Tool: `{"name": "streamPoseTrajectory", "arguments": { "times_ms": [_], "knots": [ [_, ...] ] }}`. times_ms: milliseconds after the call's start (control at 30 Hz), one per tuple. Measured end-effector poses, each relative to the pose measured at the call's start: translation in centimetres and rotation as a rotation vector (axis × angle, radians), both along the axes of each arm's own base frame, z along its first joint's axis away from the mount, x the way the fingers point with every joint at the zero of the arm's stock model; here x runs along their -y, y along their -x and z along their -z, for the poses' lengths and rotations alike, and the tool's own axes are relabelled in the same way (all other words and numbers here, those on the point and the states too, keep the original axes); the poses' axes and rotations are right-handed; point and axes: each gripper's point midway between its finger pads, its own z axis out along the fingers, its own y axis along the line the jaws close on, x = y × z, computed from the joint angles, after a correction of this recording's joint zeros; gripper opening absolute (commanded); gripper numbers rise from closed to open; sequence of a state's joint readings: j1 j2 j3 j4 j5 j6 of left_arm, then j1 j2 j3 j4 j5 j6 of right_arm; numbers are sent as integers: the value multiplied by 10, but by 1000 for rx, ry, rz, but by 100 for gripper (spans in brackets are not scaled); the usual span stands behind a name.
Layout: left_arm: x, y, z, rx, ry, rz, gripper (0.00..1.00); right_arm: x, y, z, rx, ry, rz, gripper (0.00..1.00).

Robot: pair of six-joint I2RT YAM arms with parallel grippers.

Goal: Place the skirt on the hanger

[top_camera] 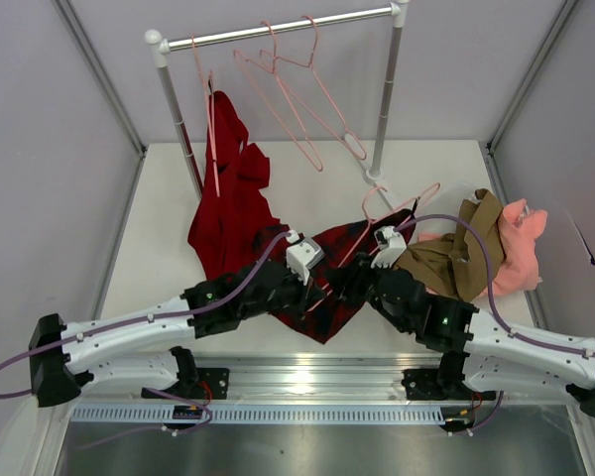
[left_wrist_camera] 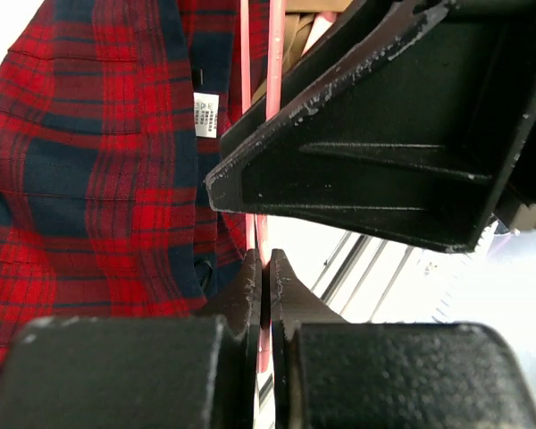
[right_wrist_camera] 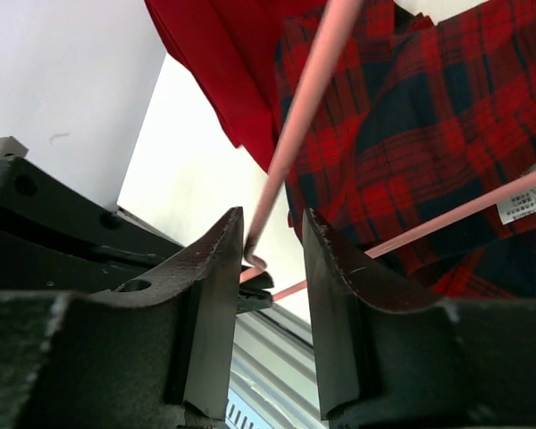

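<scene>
Seems to be the early part of the job: securing the hanger above the skirt, with one of the skirt's loops already on the frame's far end. Left gripper pinched fully together on one thin pink bar of the hanger, near the lower end of that bar in the left wrist view. Right gripper parted to a moderate gap, with another pink bar passing between the fingers and clamped by neither; looks poised to take or re-take a hold rather than gripping.

Skirt spread loosely on the table at centre, directly under both grippers, beside the solid red garment on its left and just short of the tan clothes on its right. Long axis diagonal: a pointed corner toward the arm bases, the broader part running away and to the right. White care label showing, so probably inner face or waistband uppermost there.

Hanger held up over the skirt on much the same diagonal, hook toward the far right, away from the arms.

Next, probably: close on the bar for a firm two-point hold, or free one gripper to catch the waistband and work it over the hanger's shoulders. Calls for keeping the frame steady, lifting cloth alone, and not dragging the red garment along.
</scene>
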State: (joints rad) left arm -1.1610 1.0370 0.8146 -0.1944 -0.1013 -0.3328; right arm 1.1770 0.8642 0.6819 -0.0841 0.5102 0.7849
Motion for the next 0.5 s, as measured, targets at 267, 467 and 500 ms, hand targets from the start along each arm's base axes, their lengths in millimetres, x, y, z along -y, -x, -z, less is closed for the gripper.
{"name": "streamPoseTrajectory", "arguments": {
  "times_ms": [267,467,500],
  "knots": [
    [5,-2,5,-9,-3,-3,16,0,0,-3,-1,-27,13,0],
    [-7,-1,-10,-8,39,-42,41,11,-7,-6,16,-22,57,0],
    [-14,-1,-16,-5,65,-66,42,13,-9,-6,17,-22,65,0]
  ]
}}
